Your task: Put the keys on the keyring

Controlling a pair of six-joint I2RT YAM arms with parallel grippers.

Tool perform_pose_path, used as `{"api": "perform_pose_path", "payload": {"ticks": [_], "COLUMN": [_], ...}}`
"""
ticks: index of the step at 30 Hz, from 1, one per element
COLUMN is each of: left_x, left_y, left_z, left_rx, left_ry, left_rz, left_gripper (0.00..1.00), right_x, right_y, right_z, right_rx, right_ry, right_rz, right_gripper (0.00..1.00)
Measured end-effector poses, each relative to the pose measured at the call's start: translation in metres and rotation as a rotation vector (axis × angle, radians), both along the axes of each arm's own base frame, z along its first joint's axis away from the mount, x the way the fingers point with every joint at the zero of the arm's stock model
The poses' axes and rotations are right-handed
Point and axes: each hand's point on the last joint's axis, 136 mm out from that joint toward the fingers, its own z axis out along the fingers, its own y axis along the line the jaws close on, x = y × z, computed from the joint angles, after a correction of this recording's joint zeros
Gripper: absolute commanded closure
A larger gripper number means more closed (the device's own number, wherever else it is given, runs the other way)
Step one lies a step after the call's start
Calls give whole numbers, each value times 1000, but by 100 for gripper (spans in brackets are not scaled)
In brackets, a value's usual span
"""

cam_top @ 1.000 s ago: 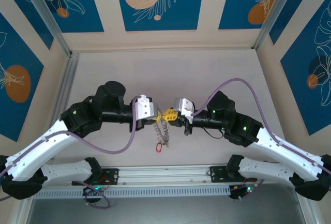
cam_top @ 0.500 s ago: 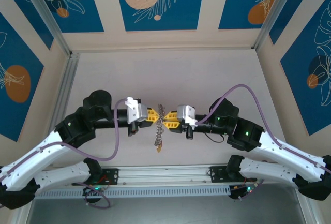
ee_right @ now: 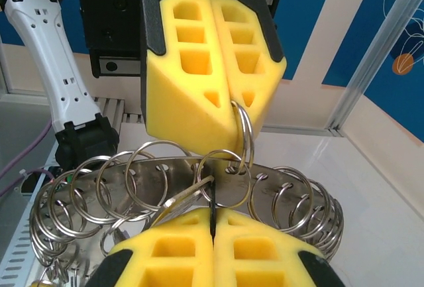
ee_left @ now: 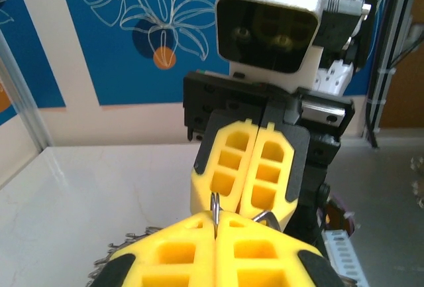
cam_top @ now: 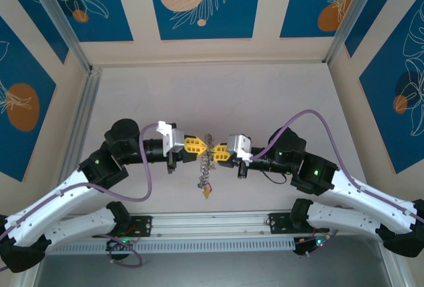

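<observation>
1. The keyring is suspended clear of the counter, midway between the two arms. It is carried at its upper end and hangs down towards the near edge.
2. In the right wrist view the keyring is a flat grey metal plate. Holes are punched along its rim, and each is threaded with a bright wire loop.
3. The keys dangle in a thin cluster below it, and the lowest piece looks yellow-orange.
4. The left gripper is level and points right. Its yellow foam pads are clenched on one wire loop of the keyring, seen edge-on in its own view.
5. The right gripper is level and points left. It is clenched at the keyring's near rim, but the exact piece pinched is not discernible.
6. The two grippers meet nearly tip to tip, with both forearms roughly in line.
7. Against a second ago, both wrists have levelled out and the left elbow sits further left. The lowest hanging piece then looked red.
</observation>
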Motion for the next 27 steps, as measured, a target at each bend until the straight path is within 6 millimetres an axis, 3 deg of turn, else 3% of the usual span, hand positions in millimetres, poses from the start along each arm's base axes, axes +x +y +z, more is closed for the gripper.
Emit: {"api": "perform_pose_path", "payload": {"ticks": [7,12,17,27], "left_x": [3,0,-4,-5], "left_y": [2,3,6,10], "left_z": [-1,9,21,22], "left_rx": [-94,-145,-187,-186], "left_ry": [61,68,41,33], "left_rz": [-44,-79,-103,-121], "left_gripper": [100,100,100,100], "right_x": [6,5,-2,-6], "right_y": [12,13,4,-23], "right_z": [-8,-1,10,38], "right_rx": [-31,-17,20,117], "right_ry": [15,9,-1,-33], "right_rz": [4,13,18,-32], "right_gripper": [96,83,66,61]}}
